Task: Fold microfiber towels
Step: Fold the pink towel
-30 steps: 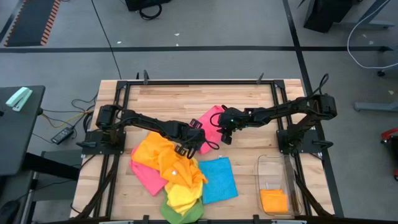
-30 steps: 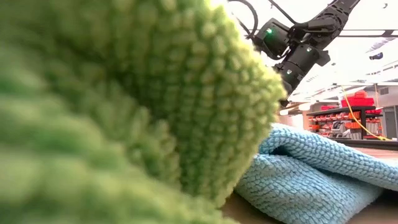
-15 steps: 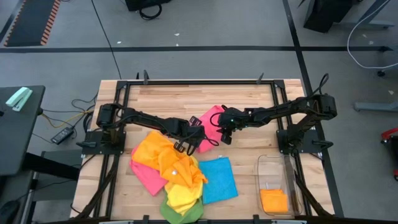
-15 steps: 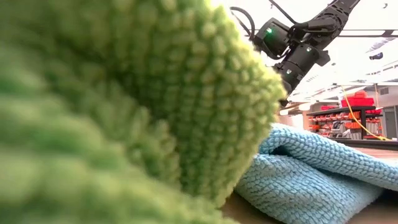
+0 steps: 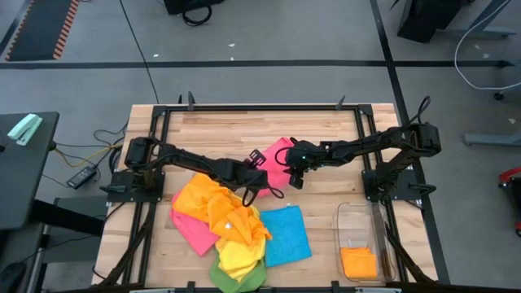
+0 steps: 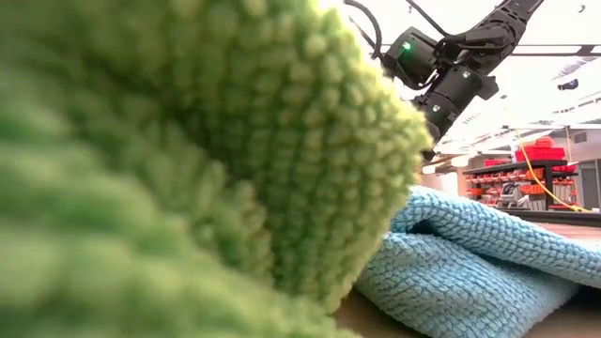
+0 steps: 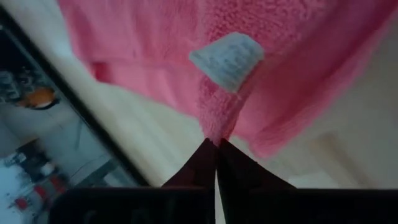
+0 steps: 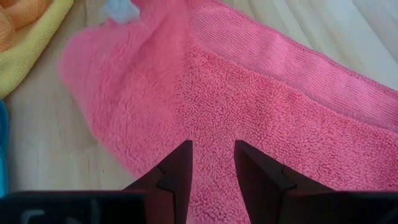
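Observation:
A pink microfiber towel (image 5: 277, 159) lies spread on the table's middle, with a white label (image 7: 227, 59) near one corner. My left gripper (image 5: 261, 188) is at its near left corner and shut on it. My right gripper (image 5: 295, 177) hovers over its right part, the fingers a little apart with nothing between them. Nearer the front lies a heap of towels: orange (image 5: 210, 203), a second pink (image 5: 194, 231), yellow (image 5: 239, 254) and green (image 5: 236, 281), with a blue one (image 5: 285, 234) beside it. My left gripper (image 7: 216, 144) pinches a puckered ridge of the pink towel's edge (image 7: 214, 127) between its two fingers, just below the white label. The fingers slant down from the table's left. The rest of the towel lies on the table. My right gripper (image 8: 211, 149) stays still above the pink towel, with nothing between the two fingers (image 8: 181, 163). The towel lies on the table below the fingers.
A clear plastic bin (image 5: 342, 221) with an orange towel (image 5: 358, 262) in it stands at the front right. In the low view the green towel (image 6: 188, 141) fills most of the picture, the blue one (image 6: 470, 253) beside it. Bare wood lies at the table's far side.
My left gripper has gone a little toward the table's far side, from the orange towel's edge to the pink towel's near left corner, and has shut there. My right gripper has kept still.

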Tool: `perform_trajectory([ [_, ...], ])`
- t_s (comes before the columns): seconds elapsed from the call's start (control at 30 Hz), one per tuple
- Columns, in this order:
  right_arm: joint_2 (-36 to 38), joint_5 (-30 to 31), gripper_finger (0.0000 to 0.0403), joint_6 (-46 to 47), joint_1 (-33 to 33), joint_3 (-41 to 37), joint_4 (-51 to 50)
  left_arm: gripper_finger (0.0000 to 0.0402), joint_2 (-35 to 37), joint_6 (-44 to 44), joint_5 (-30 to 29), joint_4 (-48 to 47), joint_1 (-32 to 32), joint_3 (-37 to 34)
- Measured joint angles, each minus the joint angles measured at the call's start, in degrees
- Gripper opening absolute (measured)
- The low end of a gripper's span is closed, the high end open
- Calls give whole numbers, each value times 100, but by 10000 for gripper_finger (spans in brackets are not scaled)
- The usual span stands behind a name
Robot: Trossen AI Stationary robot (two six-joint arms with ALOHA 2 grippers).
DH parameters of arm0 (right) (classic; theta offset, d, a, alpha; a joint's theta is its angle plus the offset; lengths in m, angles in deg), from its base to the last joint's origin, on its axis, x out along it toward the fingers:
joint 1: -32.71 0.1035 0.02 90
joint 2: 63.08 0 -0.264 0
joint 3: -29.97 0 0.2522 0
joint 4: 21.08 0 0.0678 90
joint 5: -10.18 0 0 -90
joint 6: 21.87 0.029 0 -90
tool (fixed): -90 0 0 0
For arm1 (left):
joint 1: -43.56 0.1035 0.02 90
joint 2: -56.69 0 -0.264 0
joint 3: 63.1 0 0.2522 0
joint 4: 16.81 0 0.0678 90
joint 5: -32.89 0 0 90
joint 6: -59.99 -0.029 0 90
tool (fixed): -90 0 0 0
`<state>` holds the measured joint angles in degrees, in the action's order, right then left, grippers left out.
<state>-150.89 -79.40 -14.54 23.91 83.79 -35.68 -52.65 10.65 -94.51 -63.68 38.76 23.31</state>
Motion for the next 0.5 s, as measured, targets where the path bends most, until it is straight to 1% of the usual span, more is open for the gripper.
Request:
perform_trajectory([
  [0.13, 0, 0, 127, -2, 0, 0, 7, 20, 0, -1, -85, -384, 0, 0],
  [0.3, 0, 0, 127, 0, 0, 0, 15, 8, 43, -57, -531, -498, -67, 0],
  [0.4, 0, 0, 127, 11, 0, 0, 15, 20, 86, -45, -544, -533, -72, 0],
  [0.5, 0, 0, 127, 15, 8, 0, 15, 30, 87, 101, -521, -793, -47, 0],
])
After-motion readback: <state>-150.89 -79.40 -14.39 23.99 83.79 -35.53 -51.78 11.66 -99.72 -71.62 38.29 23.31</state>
